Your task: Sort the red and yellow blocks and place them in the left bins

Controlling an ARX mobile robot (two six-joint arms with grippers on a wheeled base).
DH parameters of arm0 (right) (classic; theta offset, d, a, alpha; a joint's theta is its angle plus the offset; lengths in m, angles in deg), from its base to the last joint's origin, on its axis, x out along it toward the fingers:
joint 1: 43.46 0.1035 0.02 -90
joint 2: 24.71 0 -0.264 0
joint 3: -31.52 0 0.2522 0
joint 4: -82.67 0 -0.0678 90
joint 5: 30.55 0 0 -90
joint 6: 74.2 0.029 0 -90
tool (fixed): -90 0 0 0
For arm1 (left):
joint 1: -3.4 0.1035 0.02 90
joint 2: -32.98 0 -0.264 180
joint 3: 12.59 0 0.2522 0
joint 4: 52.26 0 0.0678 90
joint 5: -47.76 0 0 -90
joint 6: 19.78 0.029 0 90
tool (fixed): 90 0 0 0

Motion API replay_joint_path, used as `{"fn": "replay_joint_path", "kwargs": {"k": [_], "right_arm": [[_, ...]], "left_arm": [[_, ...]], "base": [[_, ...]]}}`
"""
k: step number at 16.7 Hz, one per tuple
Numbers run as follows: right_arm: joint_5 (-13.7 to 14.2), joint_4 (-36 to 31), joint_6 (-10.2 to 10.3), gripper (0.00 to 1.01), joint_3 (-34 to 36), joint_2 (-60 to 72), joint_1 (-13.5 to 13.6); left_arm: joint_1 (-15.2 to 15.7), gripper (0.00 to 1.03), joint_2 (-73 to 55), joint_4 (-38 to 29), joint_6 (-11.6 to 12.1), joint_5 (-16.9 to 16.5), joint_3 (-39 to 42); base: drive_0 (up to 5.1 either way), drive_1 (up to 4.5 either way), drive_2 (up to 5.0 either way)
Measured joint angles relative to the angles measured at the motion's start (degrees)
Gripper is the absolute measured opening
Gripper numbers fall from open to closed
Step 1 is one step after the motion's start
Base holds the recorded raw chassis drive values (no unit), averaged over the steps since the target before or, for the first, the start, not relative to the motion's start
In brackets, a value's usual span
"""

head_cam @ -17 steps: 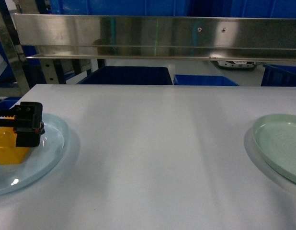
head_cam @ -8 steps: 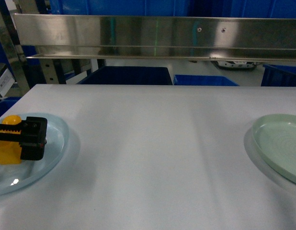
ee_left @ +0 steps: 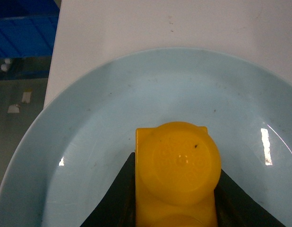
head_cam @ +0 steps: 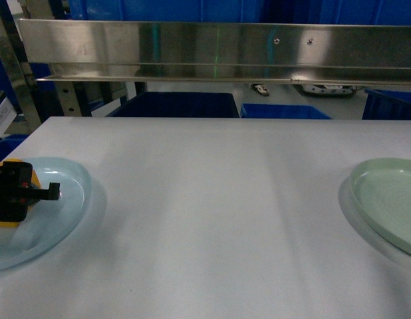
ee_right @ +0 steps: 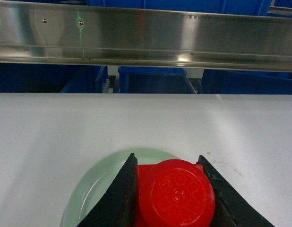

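Head view: the left gripper (head_cam: 12, 199) is hanging over the pale blue plate (head_cam: 66, 199) at the worktop's (head_cam: 212, 199) near-left edge, gripping the yellow block (head_cam: 34, 179).

Left wrist view: its fingers (ee_left: 113, 198) are clenching that block, plate below.

Right wrist view: the right gripper (ee_right: 172, 189) is clamping the red block (ee_right: 176, 194) above the pale green plate (ee_right: 91, 194).

Looks like the carry step; next, I'd guess, swinging left to the blue bin (ee_left: 25, 35).
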Motion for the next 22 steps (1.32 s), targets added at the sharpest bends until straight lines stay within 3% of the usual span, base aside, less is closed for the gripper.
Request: {"fn": "replay_joint_path", "kwargs": {"k": [5,9,12,17,18,19,22], "right_arm": [[0.0,0.0,0.0,0.28,0.0,0.0,0.0],[0.0,0.0,0.0,0.28,0.0,0.0,0.0],[0.0,0.0,0.0,0.28,0.0,0.0,0.0],[0.0,0.02,0.0,0.28,0.0,0.0,0.0],[0.0,0.02,0.0,0.28,0.0,0.0,0.0],[-0.02,0.0,0.0,0.28,0.0,0.0,0.0],[0.0,0.0,0.0,0.28,0.0,0.0,0.0]], "left_arm": [[3.13,0.28,1.29,-0.39,0.72,-3.37,-0.66],[4.74,0.28,14.86,1.33,5.4,-11.87,-1.77],[5.29,0.28,24.26,5.64,7.34,-18.36,1.84],[13.68,0.28,35.06,7.67,7.89,-22.51,9.97],[12.07,0.28,34.86,4.94,7.82,-20.87,9.46],[8.04,0.28,32.68,4.7,7.5,-17.05,6.97],[4.02,0.28,30.36,4.22,6.43,-12.46,5.95]], "base": [[0.0,0.0,0.0],[0.0,0.0,0.0],[0.0,0.0,0.0],[0.0,0.0,0.0],[0.0,0.0,0.0],[0.0,0.0,0.0],[0.0,0.0,0.0]]}}
